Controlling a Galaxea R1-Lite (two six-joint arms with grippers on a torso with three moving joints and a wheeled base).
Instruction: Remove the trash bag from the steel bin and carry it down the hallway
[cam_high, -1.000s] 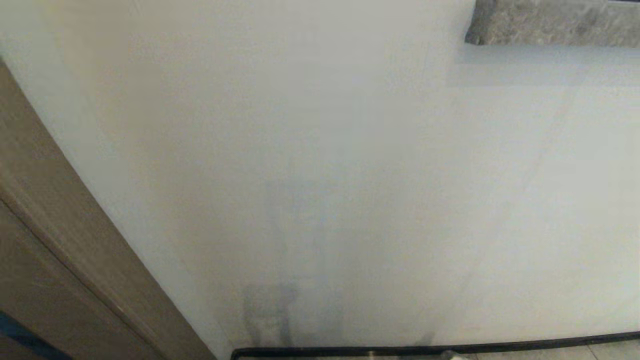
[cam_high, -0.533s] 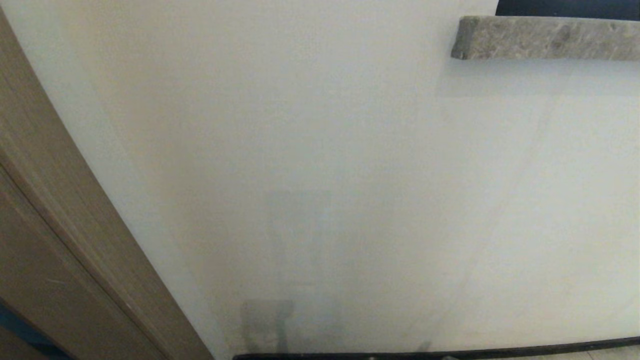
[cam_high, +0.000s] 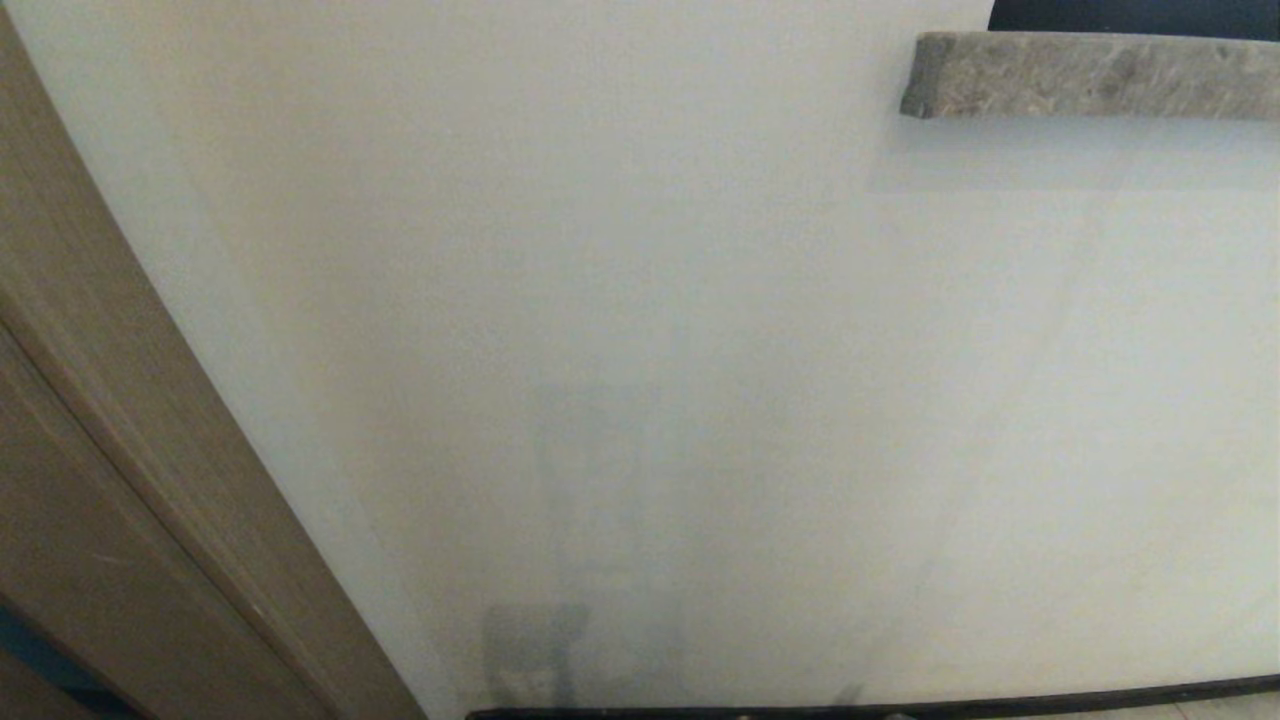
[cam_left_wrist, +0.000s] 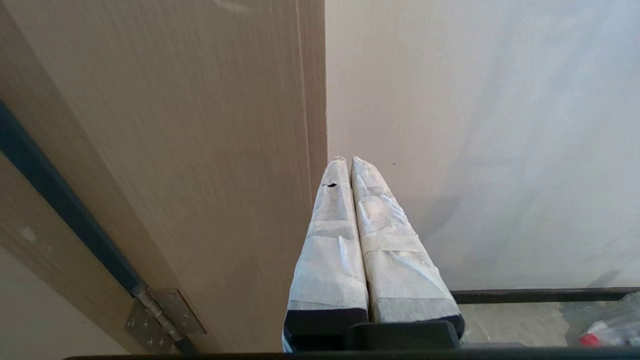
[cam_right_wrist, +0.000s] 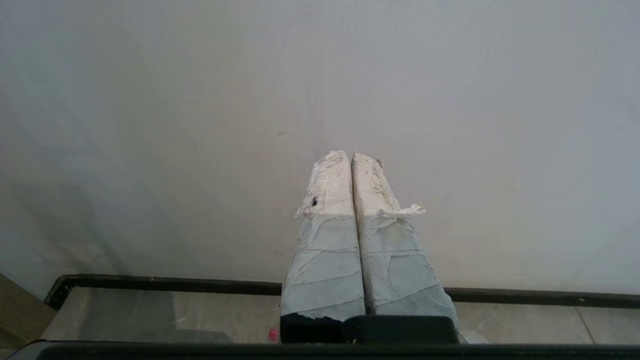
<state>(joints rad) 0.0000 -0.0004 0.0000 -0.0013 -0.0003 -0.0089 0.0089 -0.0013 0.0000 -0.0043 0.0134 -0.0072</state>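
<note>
Ahead, wall (cam_high: 640, 300) meets baseboard (cam_high: 1100, 695); door frame (cam_high: 150, 480) left; both grippers' (cam_left_wrist: 348, 161) (cam_right_wrist: 350, 154) fingers pressed together, empty.

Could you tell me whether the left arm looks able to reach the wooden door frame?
Probably yes: the left gripper, jaws shut, points at the wall beside the door frame, and nothing stands between them, though the gap is hard to judge.

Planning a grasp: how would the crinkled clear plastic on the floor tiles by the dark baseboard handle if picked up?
The crinkled clear plastic looks thin and wrinkled, so it is probably floppy and light. Its glossy film may slip. Only a corner shows, with something red inside, so its weight stays uncertain.
</note>
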